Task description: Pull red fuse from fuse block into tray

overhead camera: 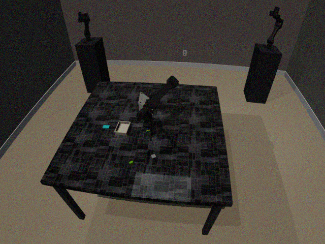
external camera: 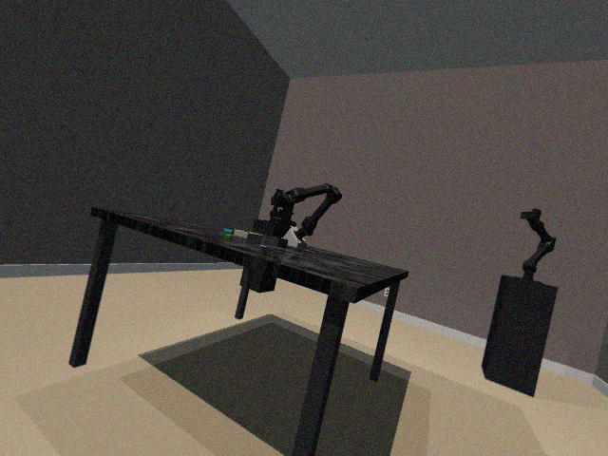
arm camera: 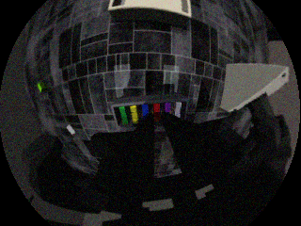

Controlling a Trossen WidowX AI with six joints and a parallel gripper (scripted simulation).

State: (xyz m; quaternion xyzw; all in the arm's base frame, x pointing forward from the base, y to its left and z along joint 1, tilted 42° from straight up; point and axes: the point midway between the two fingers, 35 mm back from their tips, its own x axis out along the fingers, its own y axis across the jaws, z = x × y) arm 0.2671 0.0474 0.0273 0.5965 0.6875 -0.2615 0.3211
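Item: black parallel-jaw gripper point(arm camera: 165, 127), fingers drawn near together, grasping nothing, poised above the fuse block.
Item: small red fuse point(arm camera: 157, 111), seated upright in the dark fuse block point(arm camera: 150, 113), in a row between blue and purple fuses.
Item: shallow cream rectangular tray point(overhead camera: 122, 127), just beside the block on the dark patchwork table point(overhead camera: 183, 147); nothing visible inside.
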